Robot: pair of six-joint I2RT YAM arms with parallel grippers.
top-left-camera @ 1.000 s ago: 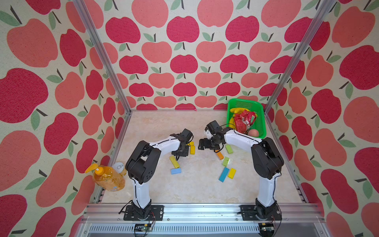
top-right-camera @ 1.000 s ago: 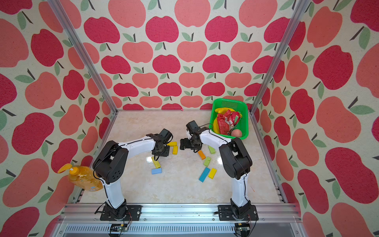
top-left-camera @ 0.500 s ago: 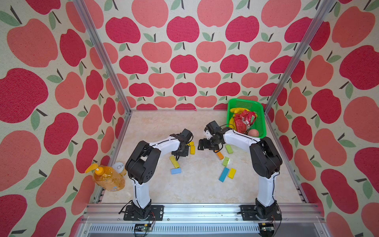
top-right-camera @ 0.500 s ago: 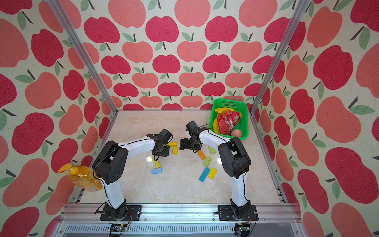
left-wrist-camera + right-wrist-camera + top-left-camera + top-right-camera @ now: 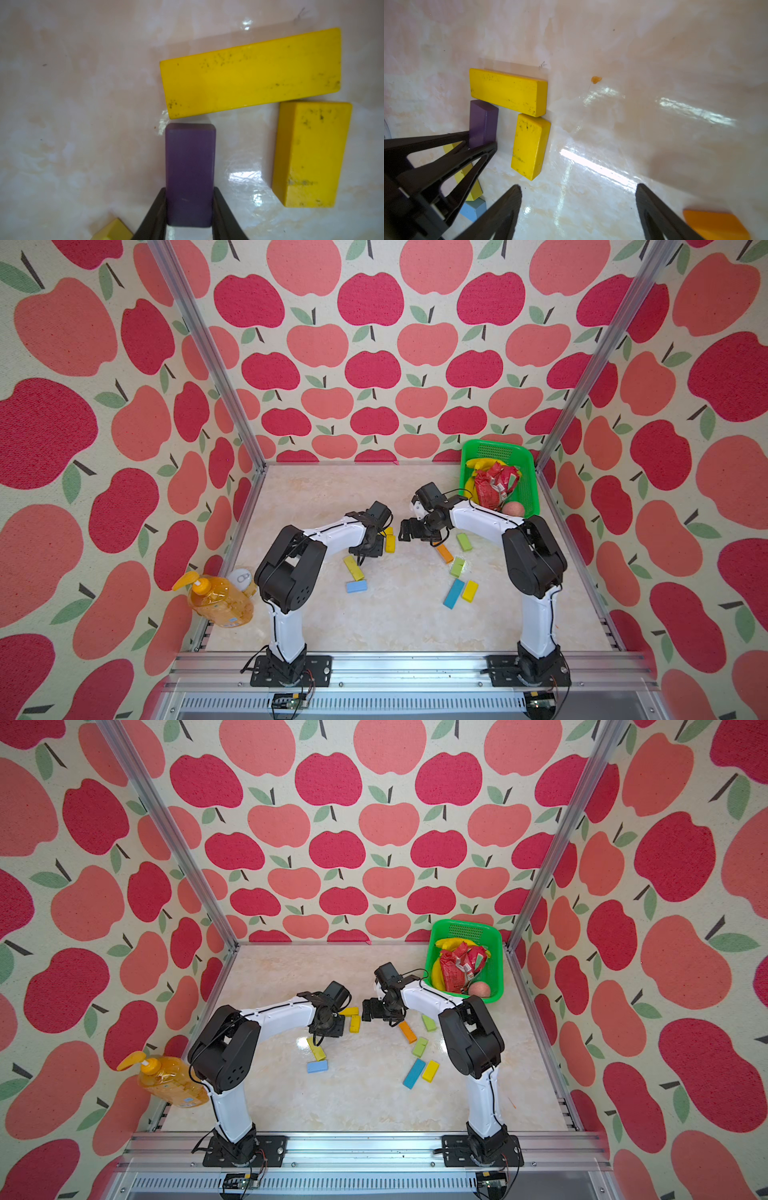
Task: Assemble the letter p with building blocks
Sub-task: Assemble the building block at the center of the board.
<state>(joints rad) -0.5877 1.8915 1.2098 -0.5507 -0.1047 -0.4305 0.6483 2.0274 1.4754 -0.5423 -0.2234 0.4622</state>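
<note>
Mid-frame in both top views, the left gripper [image 5: 189, 189] is clenched on the purple block [image 5: 190, 158], whose free end meets the long yellow block [image 5: 251, 72]; contact is unclear. The short yellow block [image 5: 311, 153] butts that block's other end. Just right of them, the right gripper [image 5: 578, 187] hangs spread and empty over the worktop [image 5: 654, 62], an orange block [image 5: 714, 224] beside it.

tabletop [image 5: 83, 104]: glossy, marble-look | purple block [image 5: 190, 166] – matt, smooth | long yellow block [image 5: 251, 72] – smooth, speckled
</note>
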